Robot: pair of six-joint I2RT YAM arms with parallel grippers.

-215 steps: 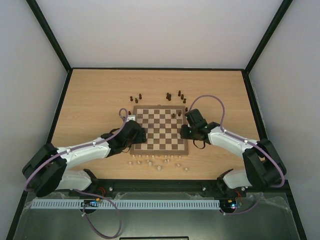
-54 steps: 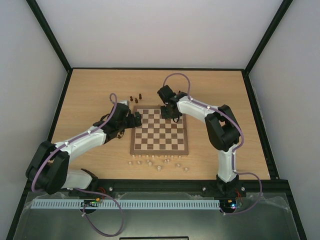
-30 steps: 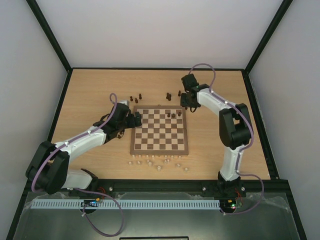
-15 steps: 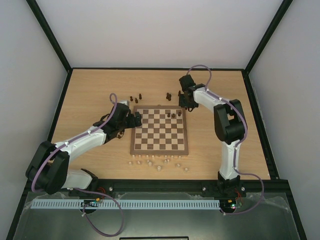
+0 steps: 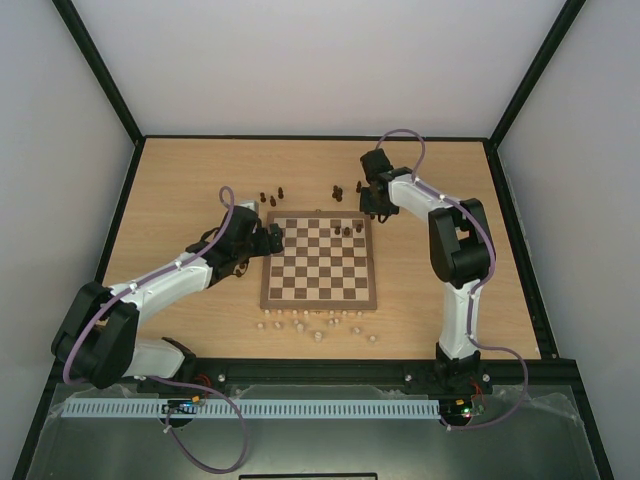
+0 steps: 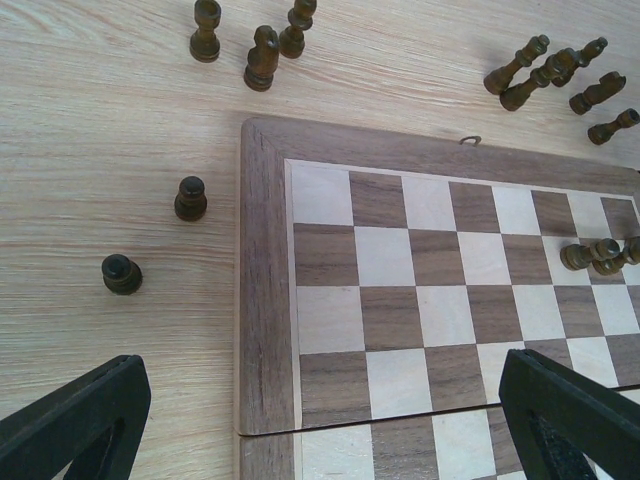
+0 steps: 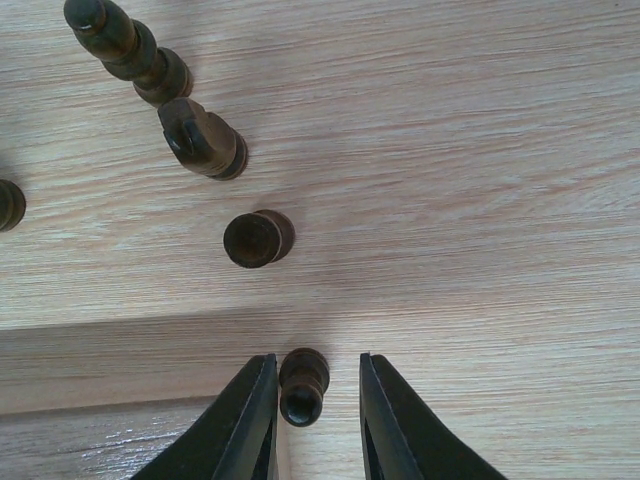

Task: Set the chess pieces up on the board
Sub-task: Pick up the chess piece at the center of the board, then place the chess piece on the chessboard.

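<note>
wood tabletop (image 7: 480, 150), dark pawn (image 7: 303, 385) upright between jaws of right gripper (image 7: 316, 374)

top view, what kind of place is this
Likely a robot lab cell: two arms bolted at a wooden table's near edge, plain white walls closing it in, a chessboard laid out.

Board (image 6: 262, 300): dk brown & cream checks, brown wood border w/ visible grain. Chess pieces (image 6: 262, 58): dk brown, slight sheen. Pale pieces (image 5: 318, 336): beige. Table (image 5: 190, 180): light wood, fine streaky grain. Arms (image 5: 170, 285): white shells, black joints; cables (image 5: 226, 200) lilac. Right gripper (image 7: 315, 368) fingers: black.
</note>
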